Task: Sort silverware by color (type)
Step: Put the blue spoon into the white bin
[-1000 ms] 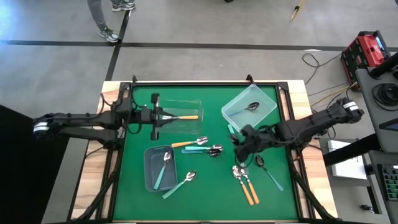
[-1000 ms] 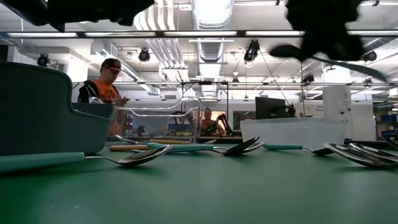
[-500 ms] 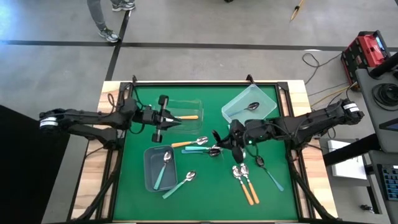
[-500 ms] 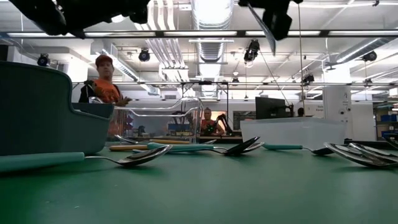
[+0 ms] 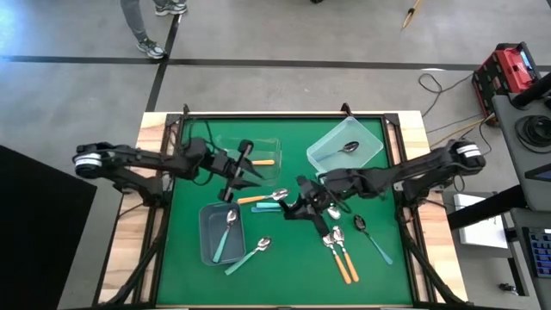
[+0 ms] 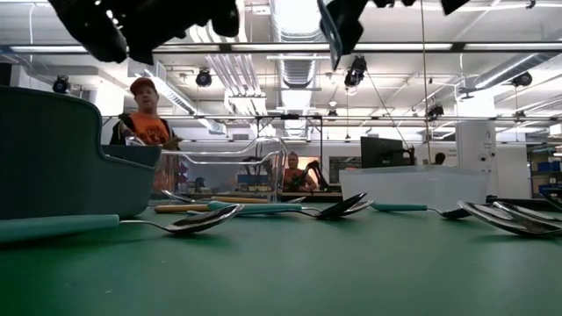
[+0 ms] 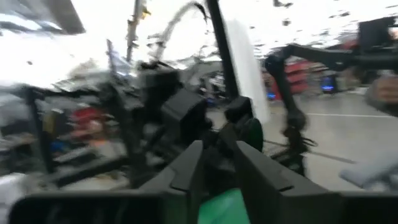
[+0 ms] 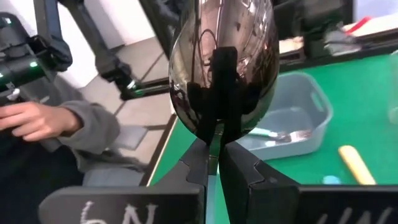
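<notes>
One spoon (image 8: 222, 68) stands pinched between right gripper (image 8: 214, 163) fingers.

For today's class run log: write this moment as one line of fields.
left gripper: beside clear bin | right gripper: shut on spoon, above mat centre | grey bin: holds a teal spoon

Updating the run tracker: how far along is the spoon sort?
Early. Done: one spoon each in the clear bin, white bin and grey bin. In hand: right gripper is shut on a spoon over mid-table; left gripper is open and empty by the clear bin. Left: several loose spoons, orange and teal, on the mat.
</notes>
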You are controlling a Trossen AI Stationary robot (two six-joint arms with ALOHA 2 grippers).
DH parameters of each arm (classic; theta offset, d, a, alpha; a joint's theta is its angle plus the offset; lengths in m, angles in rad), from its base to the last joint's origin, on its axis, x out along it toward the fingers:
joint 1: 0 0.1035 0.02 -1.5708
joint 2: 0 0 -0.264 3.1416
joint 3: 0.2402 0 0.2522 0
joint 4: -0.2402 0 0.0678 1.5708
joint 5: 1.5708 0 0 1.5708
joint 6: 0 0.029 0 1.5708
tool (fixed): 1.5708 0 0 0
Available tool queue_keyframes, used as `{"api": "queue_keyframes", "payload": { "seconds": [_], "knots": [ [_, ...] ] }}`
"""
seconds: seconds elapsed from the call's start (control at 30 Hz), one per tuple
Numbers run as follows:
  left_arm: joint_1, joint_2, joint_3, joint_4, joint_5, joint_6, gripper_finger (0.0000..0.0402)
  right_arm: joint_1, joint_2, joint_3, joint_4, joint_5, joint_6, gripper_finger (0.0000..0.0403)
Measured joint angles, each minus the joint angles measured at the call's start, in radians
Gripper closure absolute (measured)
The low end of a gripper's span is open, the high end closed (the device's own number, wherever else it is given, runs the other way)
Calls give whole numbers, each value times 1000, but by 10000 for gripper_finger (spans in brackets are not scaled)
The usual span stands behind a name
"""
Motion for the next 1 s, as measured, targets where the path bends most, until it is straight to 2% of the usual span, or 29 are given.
{"api": "queue_keyframes", "payload": {
  "seconds": [0.17,0.23,0.33,0.57,1.0],
  "knots": [
    [-7,77,58,22,87,-38,246,-22,58,29,33,-84,0,390],
    [-8,101,70,21,144,-39,228,-28,73,43,34,-100,0,390],
    [-12,132,93,28,158,-43,211,-29,81,54,33,-100,-10,390],
    [-40,189,121,69,176,-41,213,-33,82,59,40,-100,-27,390],
    [-80,222,152,78,185,-41,219,-67,87,58,42,-122,-27,390]
  ]
}}
